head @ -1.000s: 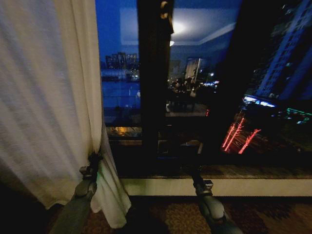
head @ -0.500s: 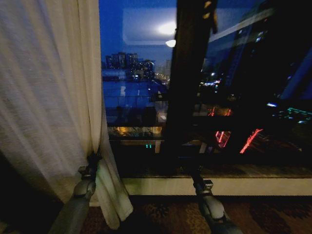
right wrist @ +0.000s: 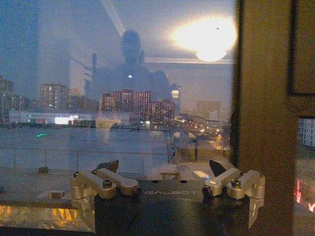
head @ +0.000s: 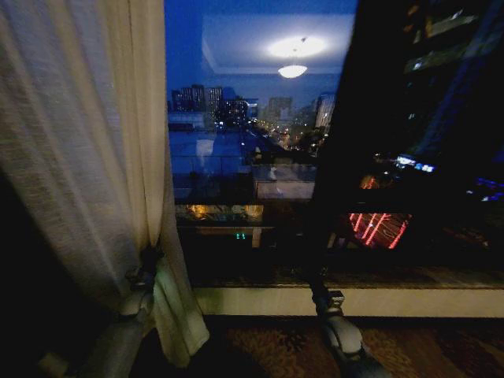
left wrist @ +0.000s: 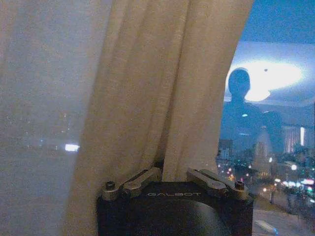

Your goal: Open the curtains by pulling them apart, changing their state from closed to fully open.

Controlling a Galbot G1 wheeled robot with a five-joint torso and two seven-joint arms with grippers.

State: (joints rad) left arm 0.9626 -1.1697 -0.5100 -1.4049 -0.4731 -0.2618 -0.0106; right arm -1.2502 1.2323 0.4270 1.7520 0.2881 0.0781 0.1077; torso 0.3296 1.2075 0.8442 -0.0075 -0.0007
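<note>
Pinching the curtain [head: 87, 157] between its fingers, left claw [head: 147, 264] grips; right claw [right wrist: 165, 172] wide.

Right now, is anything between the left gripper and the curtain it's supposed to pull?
Nothing visible stands between them. The left gripper is already shut on the inner edge of the sheer curtain, with the fabric bunched between its fingers in the left wrist view. The right gripper hangs open by the window glass, holding nothing.

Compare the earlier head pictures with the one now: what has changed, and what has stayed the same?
The dark window frame shifted right across the head view, so more of the city shows. The left tool stays clamped on the curtain, gathered at the left. The right tool remains open, low before the window glass.
</note>
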